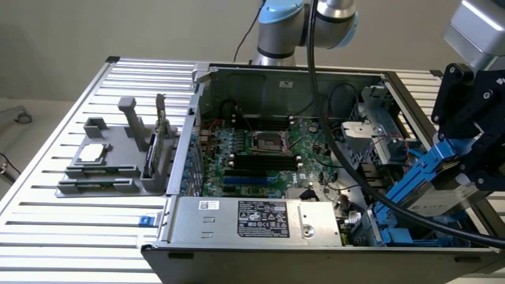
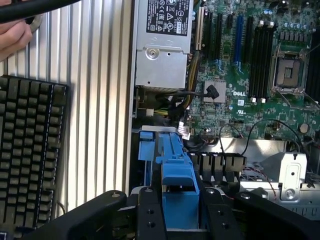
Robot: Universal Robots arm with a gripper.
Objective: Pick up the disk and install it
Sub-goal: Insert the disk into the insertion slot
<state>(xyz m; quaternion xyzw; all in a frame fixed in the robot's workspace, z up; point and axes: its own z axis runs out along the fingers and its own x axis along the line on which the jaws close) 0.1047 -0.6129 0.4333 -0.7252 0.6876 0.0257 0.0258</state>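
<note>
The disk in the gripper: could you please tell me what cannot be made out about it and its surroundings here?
- Exterior view: on the disk, the label's print is too small to read; a black cable passes in front.
- Exterior view: the disk's lower end merges with blue parts in the case; contact unclear.
- Wrist view: the gripper covers the disk's metal body.
- Wrist view: a hand is cut off by the edge.

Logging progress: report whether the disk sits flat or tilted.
Tilted: the disk slants down into the case at the exterior view's right, clamped in the gripper.
</note>
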